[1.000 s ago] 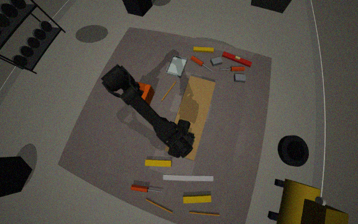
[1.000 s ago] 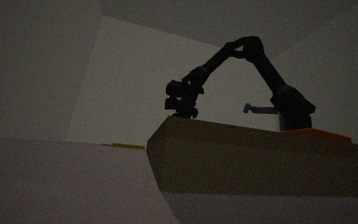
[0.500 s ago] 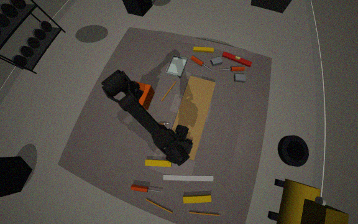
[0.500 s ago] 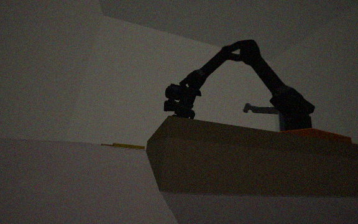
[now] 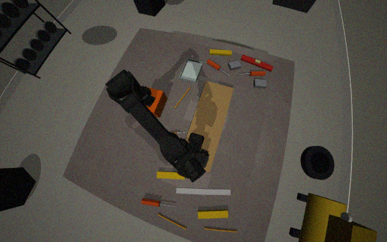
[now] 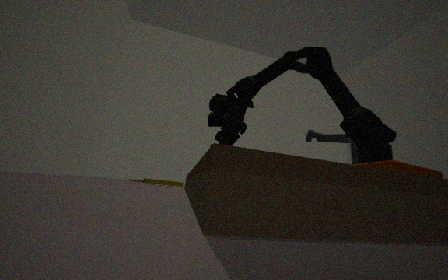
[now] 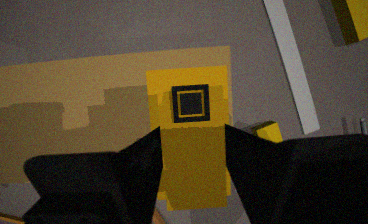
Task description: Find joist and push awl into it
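My gripper (image 7: 190, 127) (image 6: 227, 142) is shut on the yellow stud finder (image 7: 195, 165). The stud finder's small dark square screen shows a yellow square outline. It is over the end of the tan floor panel (image 5: 223, 101) (image 7: 35, 82) nearest the white strip in the wrist view. The height between stud finder and panel is hard to tell. The pale tray (image 5: 191, 70) lies beyond the panel's other end and looks empty. A thin metal-tipped tool, perhaps the awl (image 5: 181, 132), lies beside the panel, partly hidden by the arm. No joist is visible.
A white strip (image 5: 203, 191) (image 7: 292, 65) and yellow blocks (image 5: 213, 214) (image 5: 170, 175) lie near this panel end, with an orange-handled screwdriver (image 5: 150, 202). Beyond the other end are a red level (image 5: 256, 62), grey blocks (image 5: 234, 64) and more screwdrivers. A pencil (image 5: 183, 97) lies between arm base and panel.
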